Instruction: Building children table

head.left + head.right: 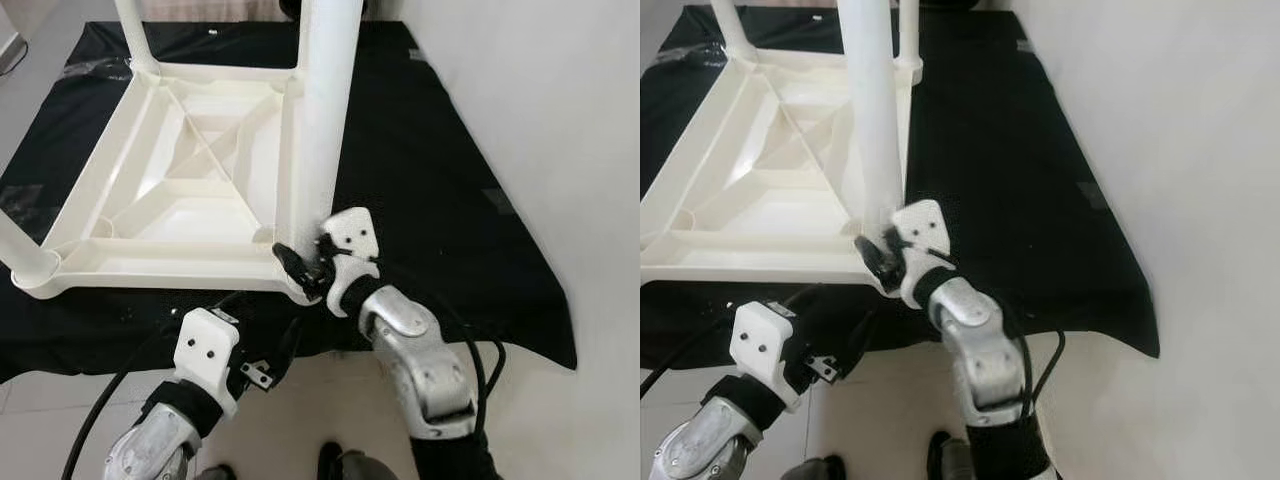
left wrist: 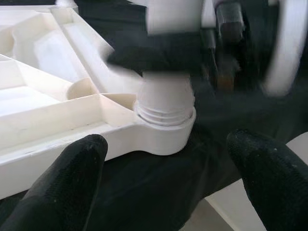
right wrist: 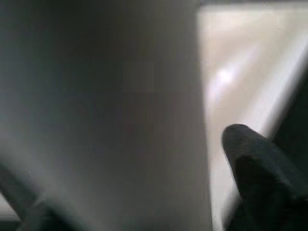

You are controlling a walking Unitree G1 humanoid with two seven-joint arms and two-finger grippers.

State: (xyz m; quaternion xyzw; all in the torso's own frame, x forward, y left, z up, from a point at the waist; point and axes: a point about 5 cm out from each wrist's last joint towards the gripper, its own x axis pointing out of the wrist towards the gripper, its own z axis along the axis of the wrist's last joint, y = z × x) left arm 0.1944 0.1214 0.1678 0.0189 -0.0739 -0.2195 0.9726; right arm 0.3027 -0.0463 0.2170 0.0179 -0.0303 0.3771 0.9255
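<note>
The white plastic table (image 1: 150,268) lies upside down on a black cloth (image 1: 450,220). A thick white leg (image 1: 325,110) stands upright in its near right corner socket (image 2: 168,137), with the screw thread (image 2: 163,113) showing just above the socket. My right gripper (image 1: 305,262) is open around the base of this leg; one black finger (image 2: 154,53) crosses it. My left gripper (image 2: 168,163) is open, low in front of that corner, its fingers (image 2: 62,183) spread and touching nothing.
Other legs stand in the far left corner (image 1: 135,35) and near left corner (image 1: 25,250). A white wall (image 1: 560,120) runs along the right of the cloth. Pale tiled floor (image 1: 300,420) lies before the cloth's near edge.
</note>
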